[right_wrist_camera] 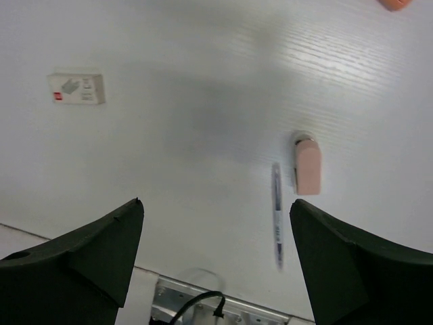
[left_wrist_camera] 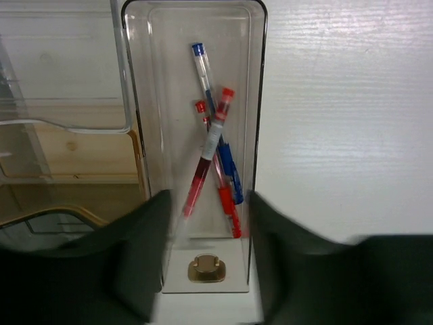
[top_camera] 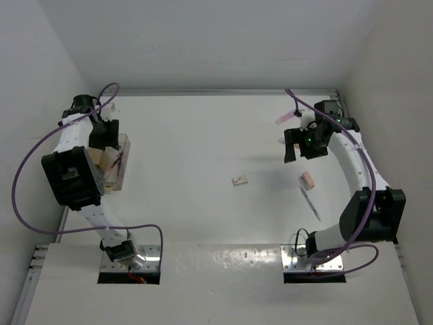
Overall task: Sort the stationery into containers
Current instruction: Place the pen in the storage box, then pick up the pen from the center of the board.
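Note:
In the left wrist view a clear bin (left_wrist_camera: pixel 193 27) holds a blue pen (left_wrist_camera: pixel 216 125) and two red pens (left_wrist_camera: pixel 226 203), crossed over each other. My left gripper (left_wrist_camera: pixel 206 271) is open and empty, its fingers (left_wrist_camera: pixel 135 264) on either side of the bin's near end. From above it hangs over the bins (top_camera: pixel 115 166) at the far left. My right gripper (right_wrist_camera: pixel 216 271) is open and empty, high above the table. Below it lie a pink stapler (right_wrist_camera: pixel 307 169), a pale grey-purple pen (right_wrist_camera: pixel 276 213) and a white staple box. From above they show as the pink stapler (top_camera: pixel 308 179), the pen (top_camera: pixel 310 202) and the white staple box.
A second clear bin (left_wrist_camera: pixel 61 128) with a tan-brown bottom adjoins the first on its left. A pinkish stick (top_camera: pixel 283 119), perhaps the marker, lies behind my right gripper (top_camera: pixel 301 143). White walls close the table on three sides. Purple cables loop off both arms.

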Tool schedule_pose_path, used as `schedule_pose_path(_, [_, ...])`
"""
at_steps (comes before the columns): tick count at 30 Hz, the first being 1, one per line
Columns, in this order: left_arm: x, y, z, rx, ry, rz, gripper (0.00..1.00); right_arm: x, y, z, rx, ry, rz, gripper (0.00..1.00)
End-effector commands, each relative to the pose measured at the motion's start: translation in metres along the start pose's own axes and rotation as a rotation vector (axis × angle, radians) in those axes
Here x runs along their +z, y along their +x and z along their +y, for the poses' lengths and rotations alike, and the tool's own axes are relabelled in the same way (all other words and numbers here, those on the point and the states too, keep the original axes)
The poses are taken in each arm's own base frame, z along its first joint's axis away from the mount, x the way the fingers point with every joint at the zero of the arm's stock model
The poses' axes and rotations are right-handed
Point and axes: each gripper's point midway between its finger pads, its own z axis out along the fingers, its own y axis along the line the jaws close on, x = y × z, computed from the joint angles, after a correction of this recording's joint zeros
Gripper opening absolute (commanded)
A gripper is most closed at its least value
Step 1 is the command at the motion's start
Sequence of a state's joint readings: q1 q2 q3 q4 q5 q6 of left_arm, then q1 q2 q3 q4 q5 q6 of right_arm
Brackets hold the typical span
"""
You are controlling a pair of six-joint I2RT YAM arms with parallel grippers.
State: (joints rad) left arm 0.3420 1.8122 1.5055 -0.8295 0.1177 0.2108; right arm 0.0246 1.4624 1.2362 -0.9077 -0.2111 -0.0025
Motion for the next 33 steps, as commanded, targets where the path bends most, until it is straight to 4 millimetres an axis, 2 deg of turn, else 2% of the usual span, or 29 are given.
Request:
schedule_pose_path(1, [-0.009,-0.014,0.001,-0.014,0.005,-0.043,0.63,-0.006,0.006,-0.030,-0.026,0.068,0.026,0.88])
schedule_pose_path(5, [-0.029,-0.035,-0.004,0.008,0.032,-0.112,0.66,-0.015,0.009,-0.045,-0.053,0.088,0.064,0.85])
schedule_pose_path(7, [-0.055,-0.056,-0.015,0.049,0.050,-0.204,0.66,-0.020,0.016,-0.054,-0.085,0.111,0.089,0.80])
schedule_pose_path(8, [-0.074,-0.064,-0.021,0.077,0.047,-0.258,0.66,-0.023,0.018,-0.058,-0.105,0.123,0.091,0.73])
schedule_pose_path(9, [-0.083,-0.071,-0.034,0.115,0.059,-0.293,0.66,-0.025,0.021,-0.060,-0.113,0.131,0.096,0.69])
schedule_pose_path(10, [-0.091,-0.074,-0.043,0.142,0.070,-0.314,0.66,-0.024,0.030,-0.062,-0.119,0.132,0.118,0.65])
schedule_pose_path(11, [-0.106,-0.079,-0.062,0.187,0.084,-0.356,0.66,-0.024,0.042,-0.065,-0.140,0.146,0.155,0.59])
schedule_pose_path(16, [-0.143,-0.074,-0.109,0.268,0.128,-0.462,0.66,-0.019,0.078,-0.067,-0.178,0.122,0.273,0.44])
schedule_pose_path(19, [-0.154,-0.069,-0.128,0.302,0.130,-0.505,0.66,-0.014,0.104,-0.064,-0.169,0.119,0.325,0.39])
schedule_pose_path(20, [-0.159,-0.069,-0.130,0.306,0.127,-0.520,0.66,-0.011,0.118,-0.061,-0.159,0.114,0.346,0.39])
schedule_pose_path(22, [-0.164,-0.065,-0.131,0.303,0.122,-0.538,0.67,-0.006,0.127,-0.060,-0.129,0.126,0.344,0.41])
schedule_pose_path(23, [-0.168,-0.068,-0.133,0.303,0.122,-0.562,0.68,0.000,0.144,-0.058,-0.113,0.127,0.374,0.43])
schedule_pose_path(24, [-0.165,-0.065,-0.133,0.296,0.123,-0.560,0.70,0.006,0.142,-0.062,-0.111,0.156,0.331,0.46])
schedule_pose_path(25, [-0.170,-0.065,-0.135,0.297,0.126,-0.578,0.87,0.011,0.146,-0.062,-0.093,0.164,0.321,0.46])
schedule_pose_path(28, [-0.172,-0.063,-0.144,0.315,0.161,-0.584,0.90,0.026,0.160,-0.062,-0.066,0.173,0.307,0.47])
schedule_pose_path(33, [-0.172,-0.060,-0.148,0.314,0.182,-0.579,0.90,0.041,0.164,-0.065,-0.049,0.180,0.295,0.46])
